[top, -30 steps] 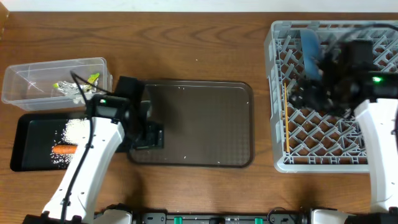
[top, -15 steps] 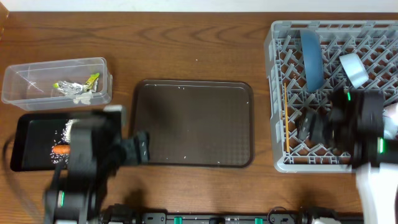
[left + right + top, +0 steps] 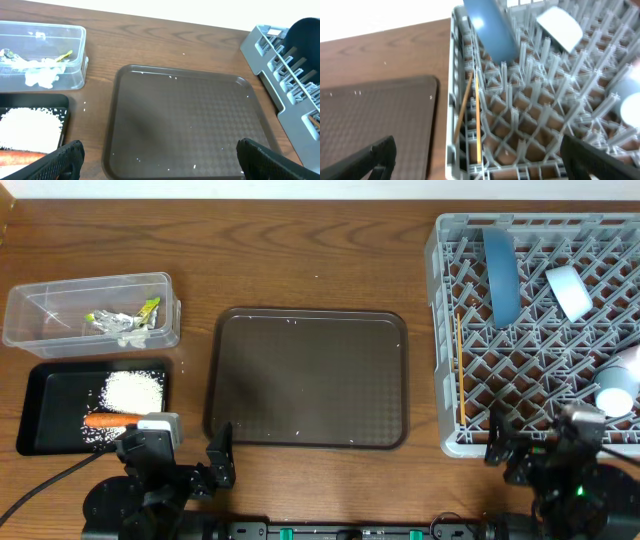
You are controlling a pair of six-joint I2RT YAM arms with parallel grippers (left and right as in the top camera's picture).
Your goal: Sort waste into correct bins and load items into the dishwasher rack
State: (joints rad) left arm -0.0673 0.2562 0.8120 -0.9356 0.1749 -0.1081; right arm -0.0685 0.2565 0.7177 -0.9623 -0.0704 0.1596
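Note:
The clear box [image 3: 90, 308] holds crumpled paper and wrappers [image 3: 125, 322]. The black tray [image 3: 40, 415] holds rice [image 3: 132, 390] and the carrot [image 3: 105, 420]. The grey rack [image 3: 470, 435] holds the blue plate [image 3: 500, 275] on edge, two bowls [image 3: 570, 290] [image 3: 620, 385] and the chopsticks [image 3: 460, 365]. My left gripper [image 3: 160, 160] is wide open and empty, high above the table's near edge, facing the brown tray. My right gripper [image 3: 480, 160] is wide open and empty, at the rack's near edge, to the right of the chopsticks [image 3: 477, 120].
The dark brown serving tray [image 3: 305, 380] lies in the middle with a few stray rice grains on it. It also shows in the left wrist view [image 3: 185, 115]. Both arm bases sit at the table's near edge.
Both arms have drawn back to the near edge. The left arm left the trays. The right arm left the rack, and both bowls now show there.

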